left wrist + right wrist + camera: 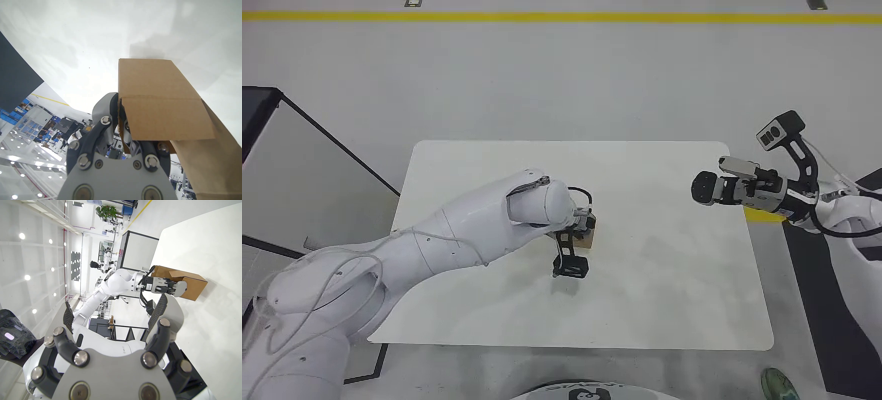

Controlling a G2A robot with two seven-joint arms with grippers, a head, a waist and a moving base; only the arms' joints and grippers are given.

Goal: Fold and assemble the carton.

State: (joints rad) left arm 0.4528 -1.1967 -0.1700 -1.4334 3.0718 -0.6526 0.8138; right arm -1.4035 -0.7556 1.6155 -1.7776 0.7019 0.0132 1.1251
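The brown carton (586, 239) sits near the middle of the white table (662, 300), largely covered by my left arm. In the left wrist view the carton (157, 91) has one wall running between the fingers, and my left gripper (118, 110) is shut on that wall. The right wrist view shows the carton (191, 285) lying on the table with a flap raised at its open end, where the left gripper (177, 288) clamps it. My right gripper (700, 187) hangs open and empty above the table's right edge, well away from the carton, its pads (159, 308) spread wide.
A black-framed panel (302, 130) stands off the table's left side. The tabletop around the carton is bare. A yellow floor line (562, 16) runs behind the table.
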